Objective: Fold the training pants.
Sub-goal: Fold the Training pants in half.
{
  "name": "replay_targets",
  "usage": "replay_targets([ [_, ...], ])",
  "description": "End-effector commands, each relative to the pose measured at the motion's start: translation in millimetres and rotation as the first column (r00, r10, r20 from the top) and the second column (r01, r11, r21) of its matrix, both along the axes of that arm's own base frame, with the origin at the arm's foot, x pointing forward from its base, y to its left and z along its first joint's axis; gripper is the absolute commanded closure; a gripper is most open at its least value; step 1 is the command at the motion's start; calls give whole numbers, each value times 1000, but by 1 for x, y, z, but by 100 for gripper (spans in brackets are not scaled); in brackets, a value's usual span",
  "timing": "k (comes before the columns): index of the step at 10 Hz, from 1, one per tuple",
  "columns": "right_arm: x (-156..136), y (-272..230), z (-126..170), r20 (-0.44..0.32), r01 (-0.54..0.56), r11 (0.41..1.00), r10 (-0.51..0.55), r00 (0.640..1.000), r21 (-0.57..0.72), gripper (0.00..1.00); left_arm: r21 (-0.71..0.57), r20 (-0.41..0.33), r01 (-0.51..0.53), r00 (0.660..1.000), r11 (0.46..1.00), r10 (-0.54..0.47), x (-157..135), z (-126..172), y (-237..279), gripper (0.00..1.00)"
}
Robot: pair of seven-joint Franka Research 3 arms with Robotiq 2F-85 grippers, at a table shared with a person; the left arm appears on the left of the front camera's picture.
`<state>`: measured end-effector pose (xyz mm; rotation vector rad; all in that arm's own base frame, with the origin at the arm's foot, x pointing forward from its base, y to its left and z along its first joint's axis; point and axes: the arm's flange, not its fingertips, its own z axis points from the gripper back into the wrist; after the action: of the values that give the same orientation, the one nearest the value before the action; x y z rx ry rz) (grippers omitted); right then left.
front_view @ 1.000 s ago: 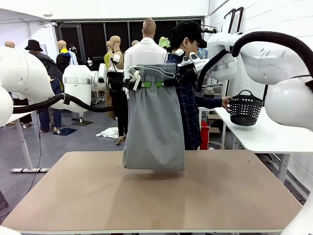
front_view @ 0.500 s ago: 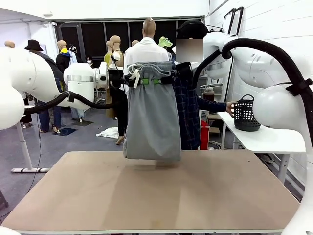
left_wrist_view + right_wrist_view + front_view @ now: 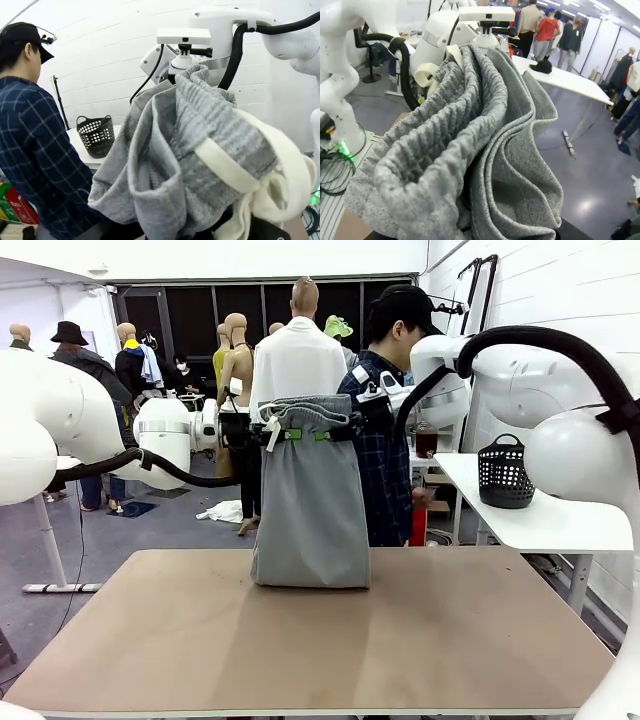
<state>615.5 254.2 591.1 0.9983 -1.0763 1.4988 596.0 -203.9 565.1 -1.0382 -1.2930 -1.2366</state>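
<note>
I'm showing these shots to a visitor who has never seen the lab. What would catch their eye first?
Most striking are the grey training pants, hung in mid-air above the table's far side, lower edge at the tabletop. The left gripper and right gripper are each shut on the waistband, one at each end. Just behind stands a person in a dark checked shirt.

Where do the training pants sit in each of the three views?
Front view: training pants hang at centre, waistband up, lower edge at the table.
Left wrist view: bunched waistband with white drawstring, centre to lower right.
Right wrist view: grey folds across the middle and lower frame.
Shared landmark: black basket.
</note>
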Motion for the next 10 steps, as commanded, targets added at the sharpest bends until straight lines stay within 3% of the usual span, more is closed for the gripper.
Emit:
replay_targets([
  [1, -31, -9, -9, -69, 26, 999, -24, 997, 29, 100, -30, -76, 14, 997, 999, -16, -25, -1, 11, 100],
  [5, -71, -20, -60, -339, 117, 992, -95, 936, 45, 100, -16, -342, 40, 939, 999, -43, -79, -37, 29, 100],
  [10, -117, -32, -133, -530, 188, 982, -143, 836, 31, 100, -93, -516, 30, 853, 995, -74, -139, -96, 26, 100],
])
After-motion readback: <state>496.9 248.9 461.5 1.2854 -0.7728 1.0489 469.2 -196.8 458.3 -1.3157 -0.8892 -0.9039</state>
